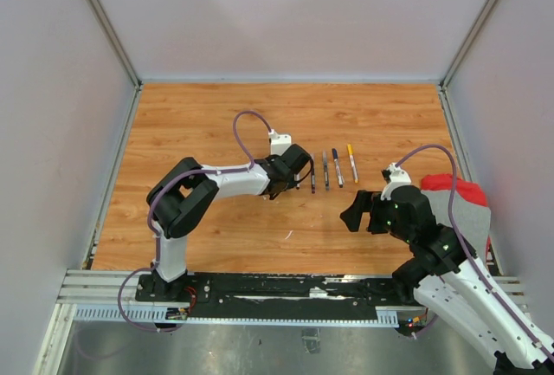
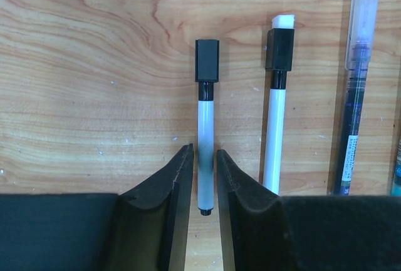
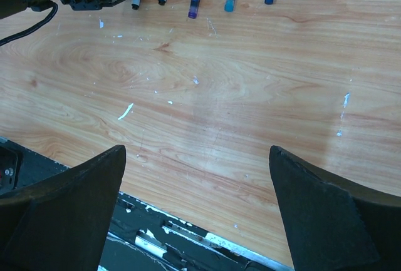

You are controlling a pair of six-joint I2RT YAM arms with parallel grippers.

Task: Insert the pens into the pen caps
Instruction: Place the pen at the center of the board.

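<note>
Several pens lie side by side in a row on the wooden table (image 1: 216,124). My left gripper (image 2: 203,151) straddles the near end of the leftmost pen (image 2: 206,127), a white barrel with a black pen cap (image 2: 207,60) on its far end. The jaws stand narrowly open, with a thin gap on each side of the barrel, and the pen lies flat on the wood. Beside it lie a white pen (image 2: 274,133) with a black cap (image 2: 279,49) and a dark blue pen (image 2: 351,127) with a clear cap. My right gripper (image 3: 197,152) hangs wide open and empty, short of the row.
From above, the left gripper (image 1: 299,169) is at the row's left end (image 1: 312,181) and the right gripper (image 1: 363,210) is to the row's lower right. A red and grey cloth (image 1: 463,206) lies at the right edge. A black rail (image 3: 188,240) runs along the near edge.
</note>
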